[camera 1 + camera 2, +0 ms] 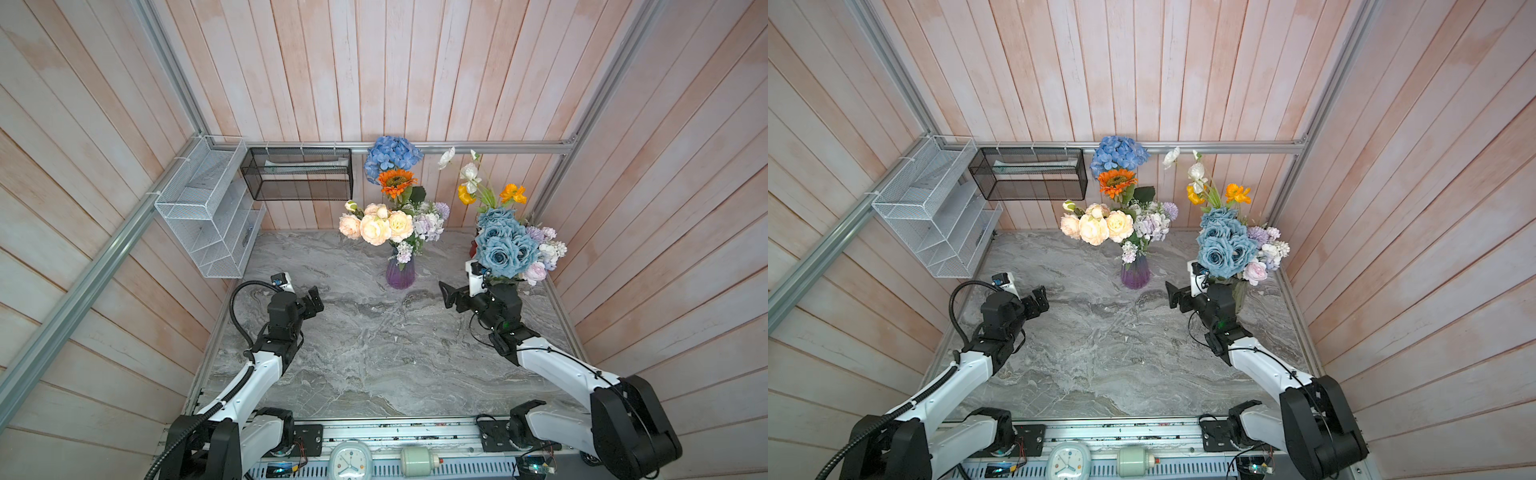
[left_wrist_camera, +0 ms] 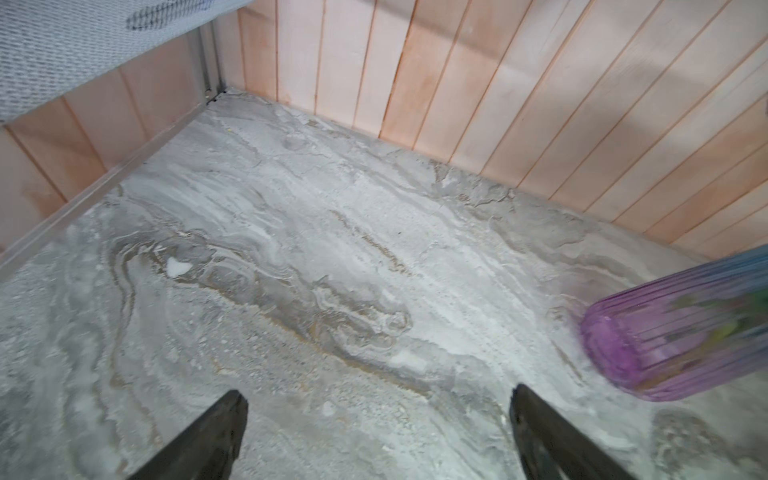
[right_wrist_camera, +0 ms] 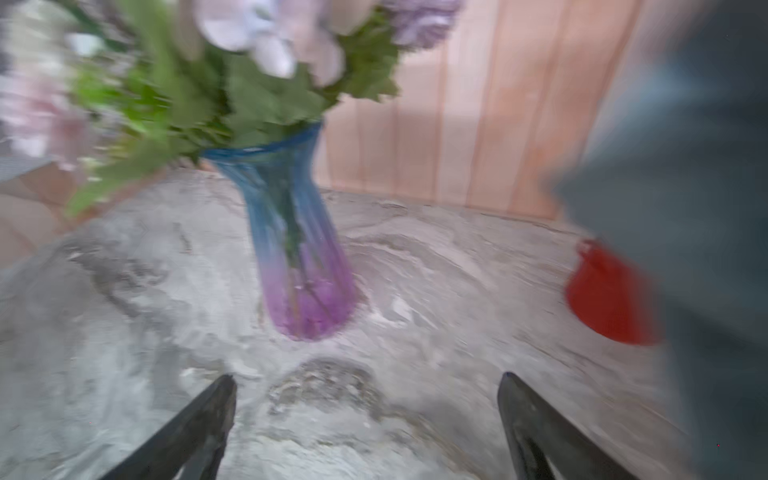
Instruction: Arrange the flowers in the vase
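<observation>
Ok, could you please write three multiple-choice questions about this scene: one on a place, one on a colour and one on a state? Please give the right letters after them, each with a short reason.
1. Where on the tabletop does the vase stand?
A. at the front edge
B. in the back half, near the middle
C. in the back left corner

2. What colour are the petals of the sunflower in the vase?
A. orange
B. white
C. blue

3. How do the jaws of the left gripper stand?
A. shut on a stem
B. shut, holding nothing
C. open, holding nothing

Answers:
1 B: in both top views the vase stands beyond both arms, about midway across.
2 A: orange petals ring a dark centre.
3 C: the left wrist view shows the jaws apart, with only bare tabletop between them.
</observation>
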{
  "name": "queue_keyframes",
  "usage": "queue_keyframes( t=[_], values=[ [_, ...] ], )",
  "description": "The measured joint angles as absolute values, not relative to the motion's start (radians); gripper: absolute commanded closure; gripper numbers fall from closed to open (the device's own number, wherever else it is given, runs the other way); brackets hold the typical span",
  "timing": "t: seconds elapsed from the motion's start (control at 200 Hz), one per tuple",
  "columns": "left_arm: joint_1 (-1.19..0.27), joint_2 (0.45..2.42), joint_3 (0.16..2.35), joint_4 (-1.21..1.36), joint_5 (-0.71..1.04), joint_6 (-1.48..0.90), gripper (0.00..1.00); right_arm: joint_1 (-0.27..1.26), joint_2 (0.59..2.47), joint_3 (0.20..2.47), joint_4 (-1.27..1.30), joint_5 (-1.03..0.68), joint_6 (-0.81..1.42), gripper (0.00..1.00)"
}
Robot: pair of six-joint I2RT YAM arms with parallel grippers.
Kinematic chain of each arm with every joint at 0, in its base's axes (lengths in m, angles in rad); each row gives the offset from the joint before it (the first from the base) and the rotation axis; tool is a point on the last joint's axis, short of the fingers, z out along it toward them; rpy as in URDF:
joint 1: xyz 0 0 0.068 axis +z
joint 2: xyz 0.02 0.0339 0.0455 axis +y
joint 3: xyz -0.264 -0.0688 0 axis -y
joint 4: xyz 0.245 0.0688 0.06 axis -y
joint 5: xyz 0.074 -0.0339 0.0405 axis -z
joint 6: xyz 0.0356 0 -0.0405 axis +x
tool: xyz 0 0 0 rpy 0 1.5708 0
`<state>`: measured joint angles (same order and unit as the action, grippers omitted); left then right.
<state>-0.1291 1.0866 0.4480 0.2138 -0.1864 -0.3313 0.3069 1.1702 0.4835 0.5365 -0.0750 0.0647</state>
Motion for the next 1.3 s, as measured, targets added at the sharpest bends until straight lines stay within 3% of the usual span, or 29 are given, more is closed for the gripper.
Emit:
queue_keyframes(
  t=[0.22, 0.6, 1.12, 1.3],
  values=[
    [-0.129, 1.120, 0.405, 0.344, -0.301, -0.250, 0.00, 0.160, 1.135, 0.350, 0.545, 0.015, -0.009, 0.02],
    [-0.127, 1.338, 0.292, 0.729, -0.374, -0.059, 0.00, 0.076, 1.335, 0.284, 0.789, 0.022, -0.056, 0.02],
    [-0.038, 1.524, 0.227, 1.147, -0.193, -0.018, 0.00, 0.056, 1.423, 0.263, 1.053, 0.039, -0.087, 0.02],
    [-0.037, 1.548, 0.223, 1.166, -0.146, -0.010, 0.00, 0.007, 1.470, 0.258, 1.122, 0.001, -0.058, 0.02]
  ],
)
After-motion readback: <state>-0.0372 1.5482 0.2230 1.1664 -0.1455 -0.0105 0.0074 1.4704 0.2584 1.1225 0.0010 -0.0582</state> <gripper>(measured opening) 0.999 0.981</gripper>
